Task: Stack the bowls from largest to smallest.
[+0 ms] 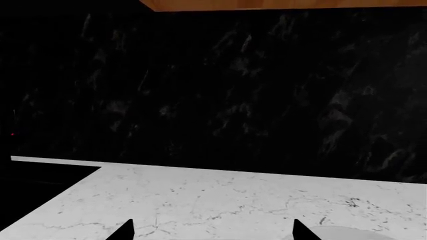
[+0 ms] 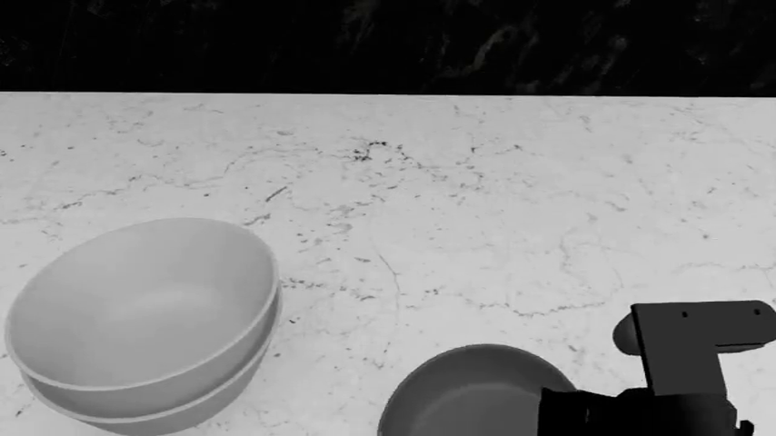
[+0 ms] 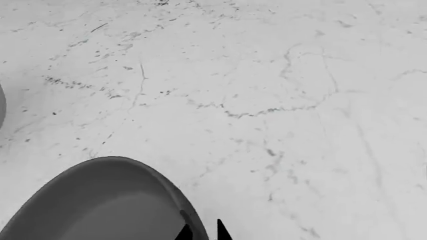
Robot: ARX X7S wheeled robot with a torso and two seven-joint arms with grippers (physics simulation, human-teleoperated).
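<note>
Two light grey bowls sit nested at the left of the head view: the medium bowl rests inside the wide bowl. The small dark charcoal bowl stands on the counter near the front edge. My right gripper is shut on that bowl's rim, with one fingertip inside and one outside. My left gripper is open over bare counter with nothing between its fingers. It does not show in the head view.
The white marble counter runs back to a black stone backsplash, with a wooden strip above. The counter steps off at a dark edge beside the left arm. A pale curved shape lies by the left gripper.
</note>
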